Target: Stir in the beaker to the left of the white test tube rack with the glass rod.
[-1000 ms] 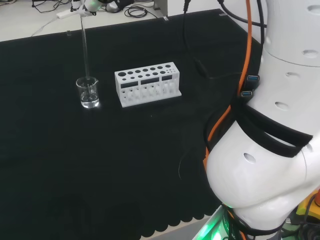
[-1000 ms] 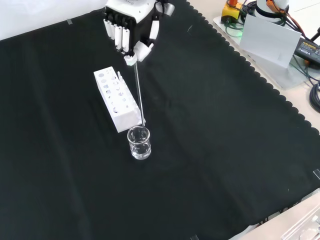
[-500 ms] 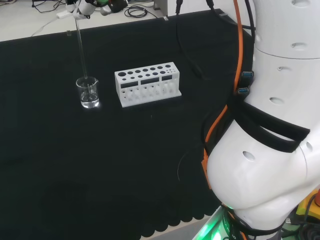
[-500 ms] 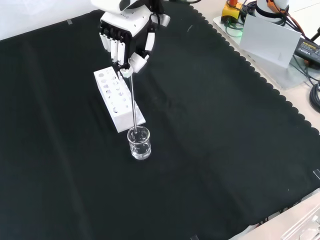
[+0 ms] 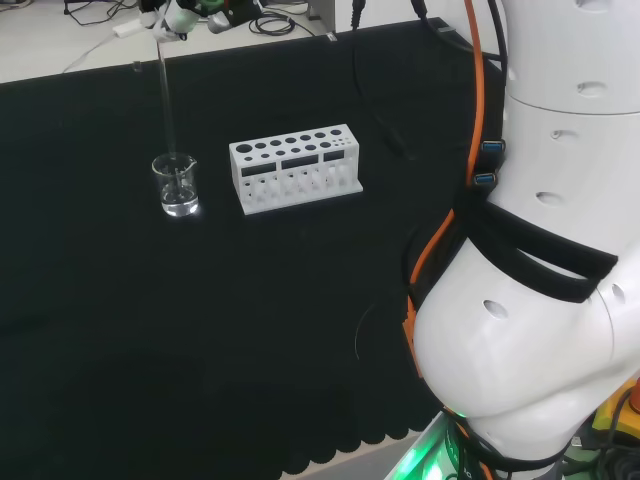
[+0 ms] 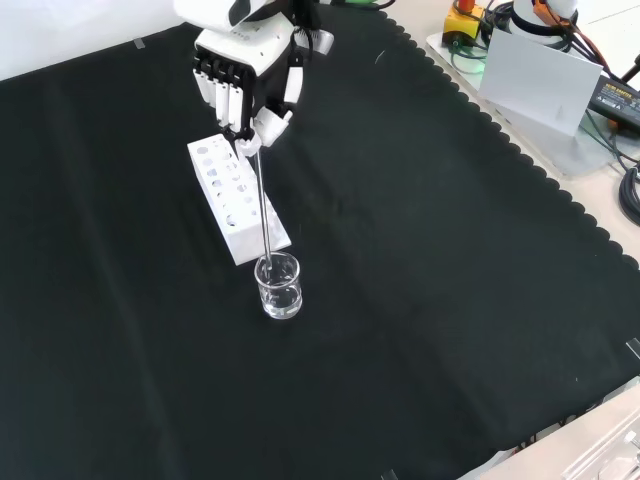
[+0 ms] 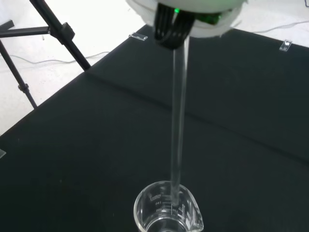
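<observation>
The hand (image 6: 245, 75) hangs above the black cloth (image 6: 420, 300), its fingers (image 6: 228, 100) and thumb pinched on the top end of the glass rod (image 6: 262, 205). The rod runs down nearly upright, and its lower end sits inside the beaker (image 6: 278, 286), as the wrist view shows plainly, with the tip past the rim. The beaker is small and clear and stands upright on the cloth, well in from every edge. In the head view it stands just left of the white test tube rack (image 5: 294, 168); in the front view it stands just in front of the rack's near end, apart from it.
</observation>
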`<state>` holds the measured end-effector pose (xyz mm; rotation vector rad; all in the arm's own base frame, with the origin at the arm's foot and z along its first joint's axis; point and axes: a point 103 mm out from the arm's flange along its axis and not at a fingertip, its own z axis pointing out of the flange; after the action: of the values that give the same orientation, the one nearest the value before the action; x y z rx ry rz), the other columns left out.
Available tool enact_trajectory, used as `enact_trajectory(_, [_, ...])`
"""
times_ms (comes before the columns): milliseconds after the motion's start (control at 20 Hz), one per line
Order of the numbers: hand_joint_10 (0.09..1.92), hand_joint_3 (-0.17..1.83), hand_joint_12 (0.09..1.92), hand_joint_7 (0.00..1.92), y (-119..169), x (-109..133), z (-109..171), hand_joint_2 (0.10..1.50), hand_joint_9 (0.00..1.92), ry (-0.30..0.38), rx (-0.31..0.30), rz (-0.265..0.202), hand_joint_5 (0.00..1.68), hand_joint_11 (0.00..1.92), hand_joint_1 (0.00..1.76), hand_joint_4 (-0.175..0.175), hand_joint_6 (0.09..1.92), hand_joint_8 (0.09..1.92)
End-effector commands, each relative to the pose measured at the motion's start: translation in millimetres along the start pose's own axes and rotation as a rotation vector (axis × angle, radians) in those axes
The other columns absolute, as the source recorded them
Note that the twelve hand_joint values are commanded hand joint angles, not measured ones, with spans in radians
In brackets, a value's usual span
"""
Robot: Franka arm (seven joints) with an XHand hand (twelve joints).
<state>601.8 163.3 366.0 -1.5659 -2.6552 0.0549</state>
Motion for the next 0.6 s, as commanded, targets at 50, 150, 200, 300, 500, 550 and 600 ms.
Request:
enact_trajectory(50, [1.02,0.56,0.96,1.14,-2.4,-1.5,11.4,0.78,1.53,0.005,0.002,-0.005,1.14,1.56,1.3,-0.175,0.58,1.16])
enact_trajectory(150, [1.02,0.58,0.96,1.14,-2.7,-11.4,19.6,0.76,1.53,0.01,0.015,0.002,1.15,1.56,1.3,-0.175,0.58,1.15])
enact_trajectory(200, [1.02,0.59,0.95,1.15,-3.3,-6.5,22.7,0.76,1.54,0.008,0.003,-0.006,1.16,1.56,1.3,-0.175,0.57,1.15])
enact_trajectory(300, [1.01,0.61,0.95,1.16,-4.9,-2.0,23.0,0.74,1.54,-0.02,0.003,-0.013,1.17,1.56,1.31,-0.175,0.55,1.14])
enact_trajectory(500, [0.99,0.63,0.94,1.17,-5.1,-3.1,33.2,0.72,1.55,0.004,0.01,-0.016,1.2,1.56,1.31,-0.175,0.52,1.12])
enact_trajectory(550, [0.99,0.63,0.94,1.17,-5.0,-3.0,33.4,0.72,1.55,0.001,0.012,-0.018,1.2,1.56,1.31,-0.175,0.51,1.12])
enact_trajectory(600, [0.99,0.64,0.94,1.17,-4.7,-3.4,34.7,0.72,1.55,0.001,0.013,-0.02,1.2,1.56,1.31,-0.175,0.51,1.12])
